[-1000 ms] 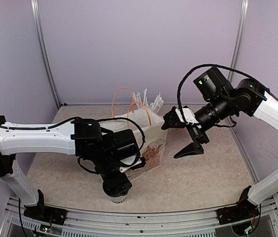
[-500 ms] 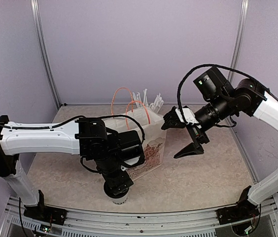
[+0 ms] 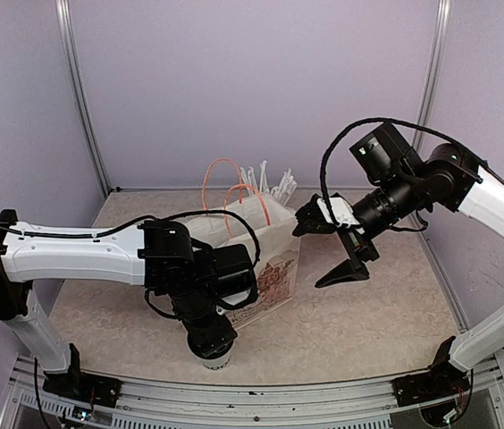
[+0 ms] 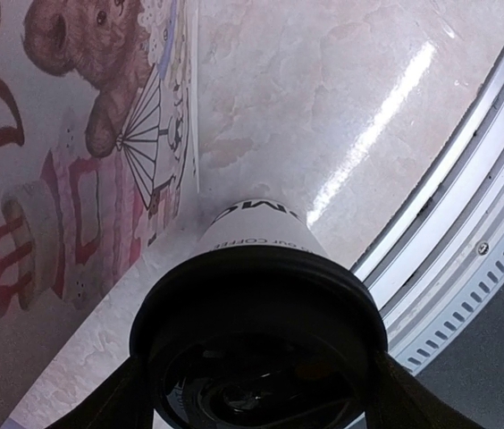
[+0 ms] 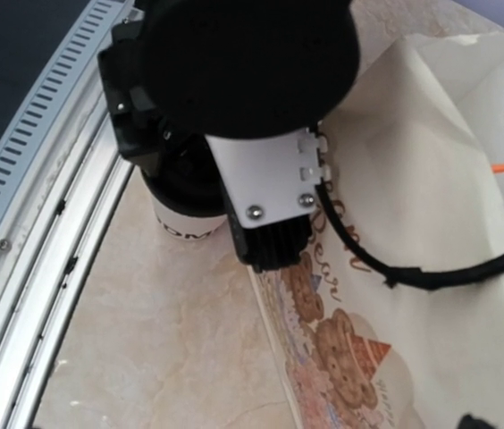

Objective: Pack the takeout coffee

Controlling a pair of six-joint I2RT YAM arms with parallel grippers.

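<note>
One white paper cup (image 3: 219,358) with a black lid (image 4: 256,340) stands on the table near the front rail. It also shows in the right wrist view (image 5: 185,225), under the left wrist. My left gripper (image 4: 256,398) reaches down over it, with a finger (image 4: 118,398) against each side of the lid. My right gripper (image 3: 328,246) is open and empty, hanging in the air just right of the paper bag (image 3: 270,255). The second white cup is not in view.
The white paper bag with orange handles and bear print (image 5: 431,232) stands upright mid-table, just behind the cup. White straws (image 3: 268,183) stick up behind it. The metal front rail (image 4: 466,223) runs close by the cup.
My left arm has shifted slightly right and settled lower over the cup. The right arm has stayed almost still.
</note>
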